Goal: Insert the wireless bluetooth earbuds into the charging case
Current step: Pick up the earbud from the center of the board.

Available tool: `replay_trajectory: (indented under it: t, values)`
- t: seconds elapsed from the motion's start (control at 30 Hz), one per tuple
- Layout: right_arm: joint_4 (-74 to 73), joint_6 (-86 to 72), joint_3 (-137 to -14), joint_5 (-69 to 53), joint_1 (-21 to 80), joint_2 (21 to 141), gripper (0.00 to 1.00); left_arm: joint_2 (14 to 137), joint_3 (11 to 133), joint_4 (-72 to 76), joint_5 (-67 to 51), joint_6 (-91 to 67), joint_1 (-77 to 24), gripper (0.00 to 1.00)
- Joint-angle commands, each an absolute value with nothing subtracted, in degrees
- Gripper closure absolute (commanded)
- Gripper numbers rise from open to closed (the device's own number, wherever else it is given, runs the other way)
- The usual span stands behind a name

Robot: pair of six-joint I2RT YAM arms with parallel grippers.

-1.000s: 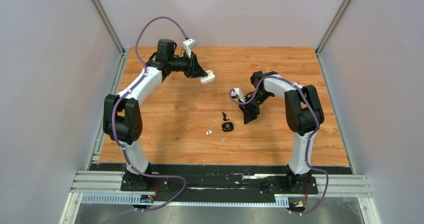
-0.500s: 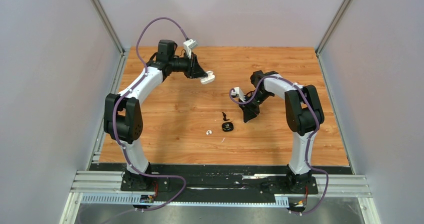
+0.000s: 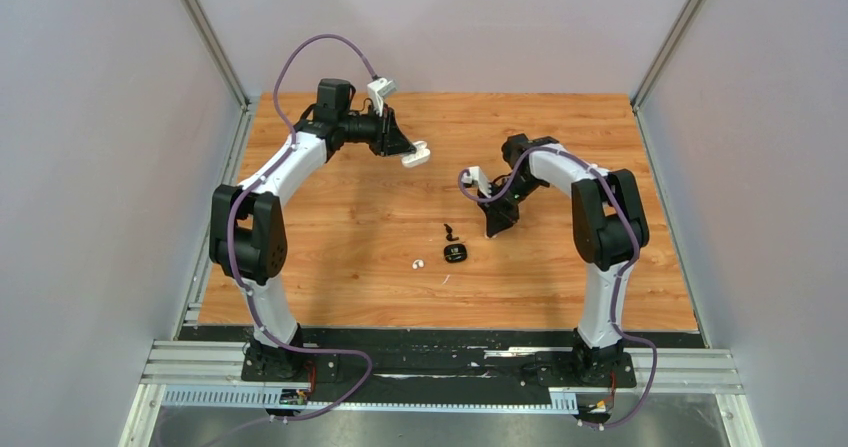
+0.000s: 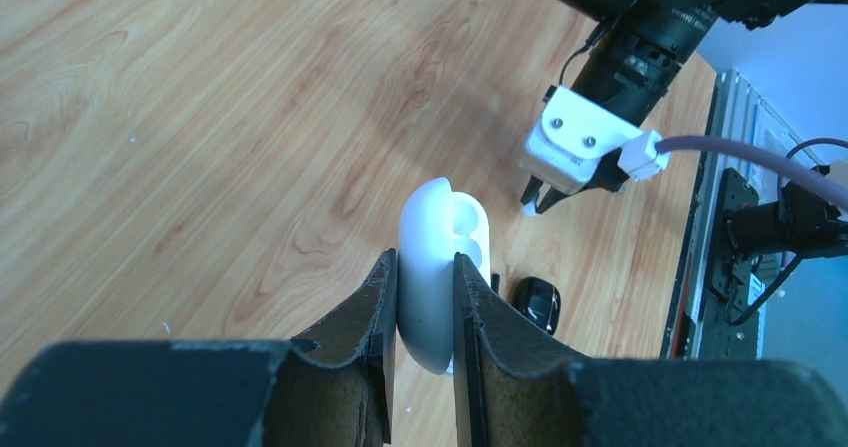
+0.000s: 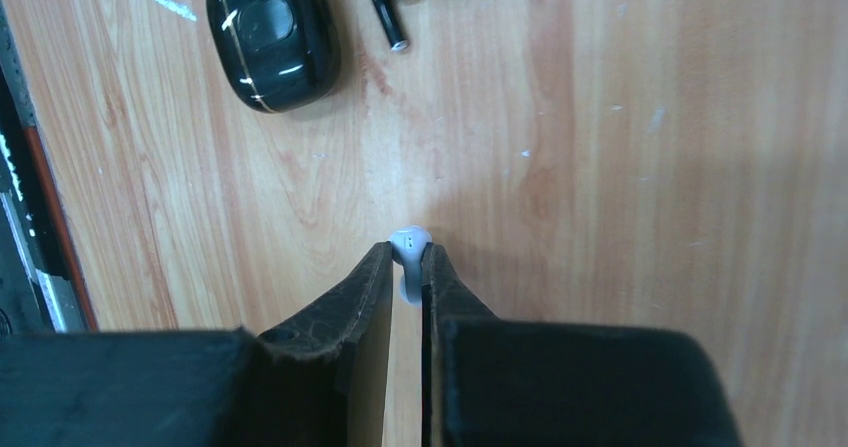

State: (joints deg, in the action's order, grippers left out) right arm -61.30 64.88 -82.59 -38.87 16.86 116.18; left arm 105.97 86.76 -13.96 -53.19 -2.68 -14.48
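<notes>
My left gripper (image 3: 409,151) hangs above the far left of the table, shut on a white charging case (image 3: 416,154). In the left wrist view the case (image 4: 440,257) sits between my fingers (image 4: 372,307), its hollow wells facing right. My right gripper (image 5: 408,253) is shut on a small white earbud (image 5: 411,239) just above the wood. In the top view this gripper (image 3: 493,229) sits right of centre. A second white earbud (image 3: 418,264) lies on the table nearer the front. A black stemmed earbud (image 3: 450,233) lies left of my right gripper.
A shut black glossy case (image 3: 456,254) rests on the wood between the black earbud and the loose white earbud, and shows in the right wrist view (image 5: 272,37). Grey walls and metal rails (image 3: 215,227) border the wooden table (image 3: 330,207).
My right gripper has closed onto the white earbud and shifted slightly towards the far side. The left arm with the white case has stayed still.
</notes>
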Motion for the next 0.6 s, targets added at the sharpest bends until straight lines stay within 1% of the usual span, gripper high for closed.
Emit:
replay_trajectory:
  t: [0.0, 0.23, 0.37, 0.57]
  values:
    - [-60.95, 62.33, -88.32, -42.01, 15.78, 113.08, 1.00, 106.14, 89.88, -13.30, -54.38, -2.45, -14.15, 1.00]
    - [-62.94, 60.41, -100.26, -51.19, 15.53, 107.13, 1.00, 106.98, 92.07, -12.73, -55.21, -2.71, -14.34, 1.00]
    - [-60.77, 57.73, -106.85, -56.72, 15.83, 106.76, 1.00, 106.91, 93.33, -12.51, -56.47, -0.62, -15.63, 1.00]
    - [-58.23, 54.50, -115.75, -57.43, 18.58, 109.04, 1.00, 106.45, 94.17, -13.51, -57.13, 4.60, -17.66, 1.00]
